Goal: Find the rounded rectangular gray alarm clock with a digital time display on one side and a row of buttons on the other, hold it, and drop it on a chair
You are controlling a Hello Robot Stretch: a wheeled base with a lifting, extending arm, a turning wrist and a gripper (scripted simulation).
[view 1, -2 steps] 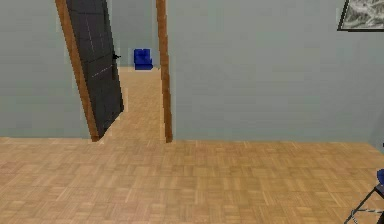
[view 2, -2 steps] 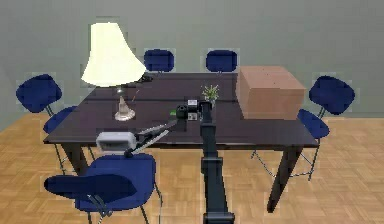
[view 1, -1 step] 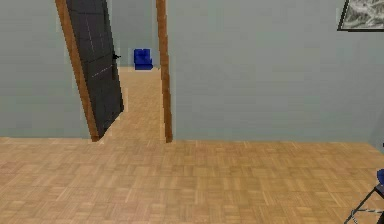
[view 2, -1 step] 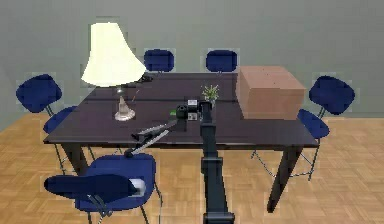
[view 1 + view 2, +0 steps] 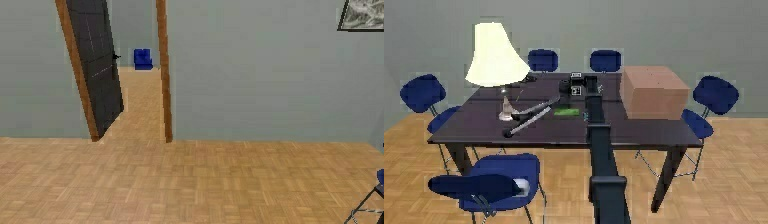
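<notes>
Closest to you, the dark square arm bar [image 5: 606,170] rises from the arm side view's bottom edge and reaches out across a dark rectangular table [image 5: 479,135]. At its far end you see the two-finger gripper [image 5: 574,86] against the tabletop, with the arm's small dark boxy wrist behind it. You cannot be sure of the gray alarm clock here. You cannot tell whether the gripper holds anything.

Just this side of it lies a small green object [image 5: 567,113], and left of that the gripper's two long grey fingers with black tips. A cream-shaded table lamp [image 5: 494,55] stands toward the table's left, and a brown cardboard box [image 5: 654,92] toward its right.

Blue padded chairs ring the table: the near-left chair [image 5: 489,182], the left-end chair [image 5: 424,95], two far-side chairs [image 5: 542,60] and the right-end chair [image 5: 714,97].

Ahead of you, the forward view shows a dark panelled door [image 5: 98,55] standing open in a wood-framed doorway [image 5: 163,70]. A small blue object [image 5: 143,60] lies beyond it, a wooden parquet floor [image 5: 200,180] spreads in front, and a framed picture [image 5: 362,15] hangs at the top right.
</notes>
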